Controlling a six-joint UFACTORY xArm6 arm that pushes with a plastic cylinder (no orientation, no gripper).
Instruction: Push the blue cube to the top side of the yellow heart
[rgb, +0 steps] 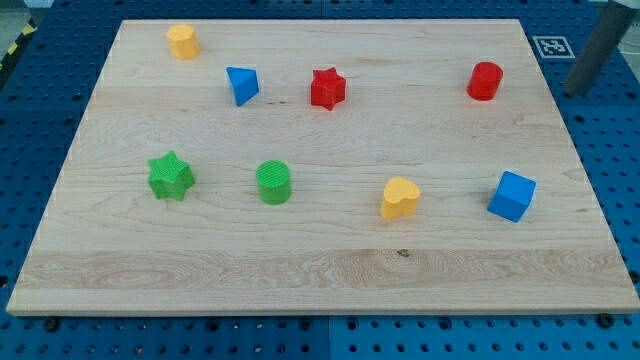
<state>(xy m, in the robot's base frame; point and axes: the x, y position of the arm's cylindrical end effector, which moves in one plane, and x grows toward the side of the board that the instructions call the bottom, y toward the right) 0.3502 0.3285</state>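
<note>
The blue cube (512, 195) sits on the wooden board (320, 250) at the view's right, level with the yellow heart (399, 197), which lies to its left with a gap between them. My rod comes in at the view's top right corner; its tip (578, 88) is off the board's right edge, above and to the right of the blue cube, well apart from it.
A red cylinder (485, 80), a red star (327, 88), a blue triangular block (242, 85) and a yellow block (183, 41) lie along the view's top. A green star (171, 176) and a green cylinder (273, 182) sit at the left middle.
</note>
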